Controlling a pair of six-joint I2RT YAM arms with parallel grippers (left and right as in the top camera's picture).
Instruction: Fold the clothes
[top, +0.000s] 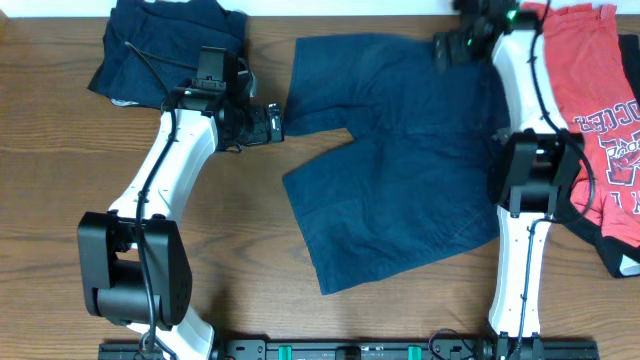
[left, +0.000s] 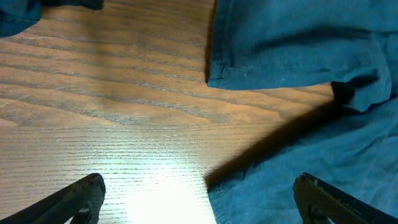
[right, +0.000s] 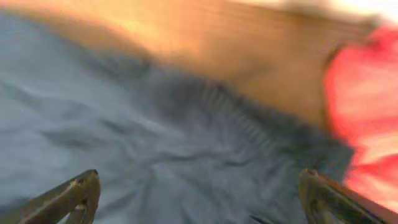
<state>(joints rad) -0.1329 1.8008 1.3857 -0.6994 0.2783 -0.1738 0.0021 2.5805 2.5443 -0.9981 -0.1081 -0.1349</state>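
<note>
Dark blue shorts (top: 400, 160) lie spread flat on the wooden table, waistband toward the right, two legs toward the left. My left gripper (top: 272, 123) is open at the hem of the upper leg; the left wrist view shows its fingers (left: 199, 199) wide apart over the table and the edge of the shorts (left: 298, 56). My right gripper (top: 442, 48) is open above the top right corner of the shorts, near the waistband (right: 186, 143); its fingers (right: 199, 199) are spread with nothing between them.
A folded dark blue garment (top: 165, 45) lies at the back left. A red printed shirt (top: 595, 110) lies along the right edge, also showing in the right wrist view (right: 360, 112). Bare wood (top: 250, 270) lies in front of the shorts.
</note>
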